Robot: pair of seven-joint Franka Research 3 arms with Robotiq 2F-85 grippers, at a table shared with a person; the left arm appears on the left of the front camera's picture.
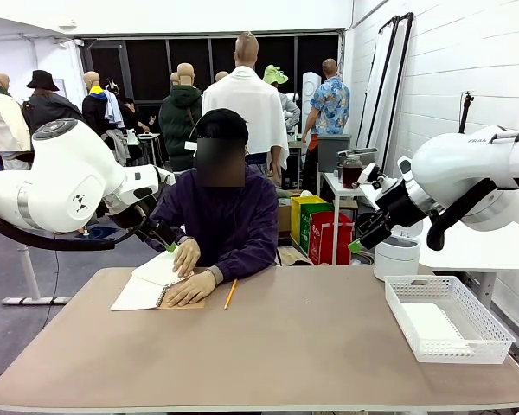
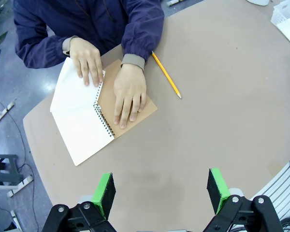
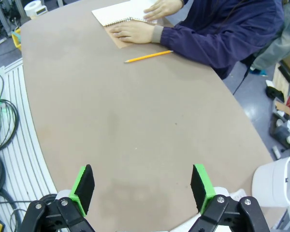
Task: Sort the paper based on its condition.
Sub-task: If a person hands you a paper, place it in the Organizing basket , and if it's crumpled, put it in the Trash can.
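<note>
Looks like the very start of the sorting, with no loose sheet out in front of the robot yet. The person at the far side has the spiral notebook (image 2: 82, 121) open. One hand (image 2: 88, 60) lies flat on the white page with its fingers up by the coil, and the other hand (image 2: 129, 94) presses down on the brown cover, so the guess here is that a page is about to get torn out. A yellow pencil (image 2: 166, 75) lies just beside the notebook, not touching it. The left gripper (image 2: 162, 188) hovers above the table near the notebook, jaws wide apart with nothing in them. The right gripper (image 3: 142, 186) hangs over the table's right part, also spread wide and empty. The next move probably calls for waiting till a sheet comes free, then judging flat vs creased before pinching it by an edge, since thin paper lying flat is a pain to pick up. On containers, the white mesh basket (image 1: 467, 352) at the table's right end has what looks like flat white paper (image 1: 432, 322) in its bottom, though there's no telling how many sheets. A white round bin (image 1: 396, 257) stands on the table behind the basket, and its inside can't be seen.
</note>
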